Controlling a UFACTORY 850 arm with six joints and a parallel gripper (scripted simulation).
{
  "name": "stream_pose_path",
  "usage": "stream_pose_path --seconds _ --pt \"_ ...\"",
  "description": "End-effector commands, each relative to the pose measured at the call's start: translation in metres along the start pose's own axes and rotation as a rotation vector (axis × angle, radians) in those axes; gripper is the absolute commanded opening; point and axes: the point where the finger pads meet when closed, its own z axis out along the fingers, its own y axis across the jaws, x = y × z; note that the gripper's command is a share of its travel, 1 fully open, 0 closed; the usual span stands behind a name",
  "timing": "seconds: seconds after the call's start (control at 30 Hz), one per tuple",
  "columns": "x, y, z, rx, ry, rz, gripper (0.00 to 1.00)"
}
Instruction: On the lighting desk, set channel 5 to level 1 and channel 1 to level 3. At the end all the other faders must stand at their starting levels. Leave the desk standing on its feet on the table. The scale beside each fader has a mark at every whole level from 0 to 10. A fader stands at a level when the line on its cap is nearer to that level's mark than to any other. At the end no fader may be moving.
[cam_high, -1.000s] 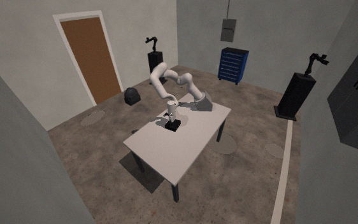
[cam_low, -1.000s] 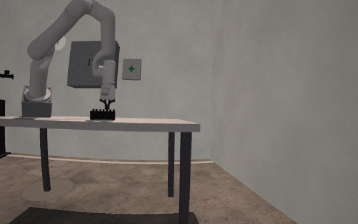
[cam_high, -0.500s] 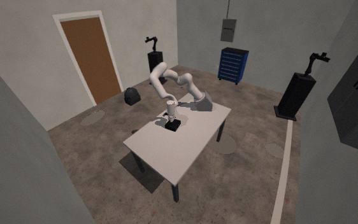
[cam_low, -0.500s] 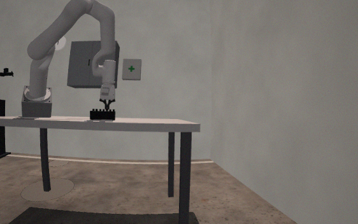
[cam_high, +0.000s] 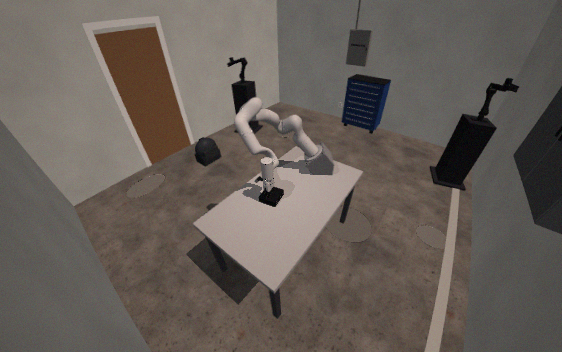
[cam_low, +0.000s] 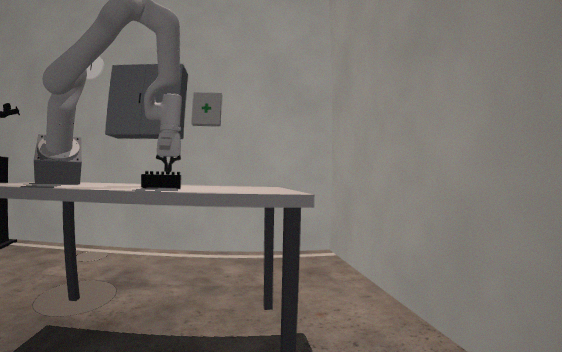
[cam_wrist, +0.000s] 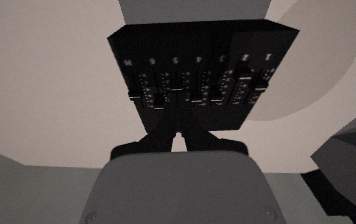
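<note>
One lighting desk (cam_wrist: 202, 75) on the white table (cam_high: 280, 240), near the arm's base (cam_high: 327, 165). Seven fader caps (cam_wrist: 244, 76) counted in wrist view, at mixed levels. One arm (cam_low: 165, 35), bent high, wrist pointing straight down. Gripper (cam_wrist: 178, 131) clenched, grasping nothing, tips just above the desk's near edge.

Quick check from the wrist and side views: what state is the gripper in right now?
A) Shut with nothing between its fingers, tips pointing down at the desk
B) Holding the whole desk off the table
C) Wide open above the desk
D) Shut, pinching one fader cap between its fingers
A: the gripper has its fingers together in a point with nothing between them, over the lighting desk, which stands on the table.
</note>
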Motion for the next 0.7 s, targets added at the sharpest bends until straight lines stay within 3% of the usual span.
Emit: stream_pose_path --seconds 0.0,0.67 --pt "0.0014 -0.0006 -0.0005 0.001 0.000 0.000 0.00" --pt "0.0054 -0.0006 -0.0005 0.001 0.000 0.000 0.00"
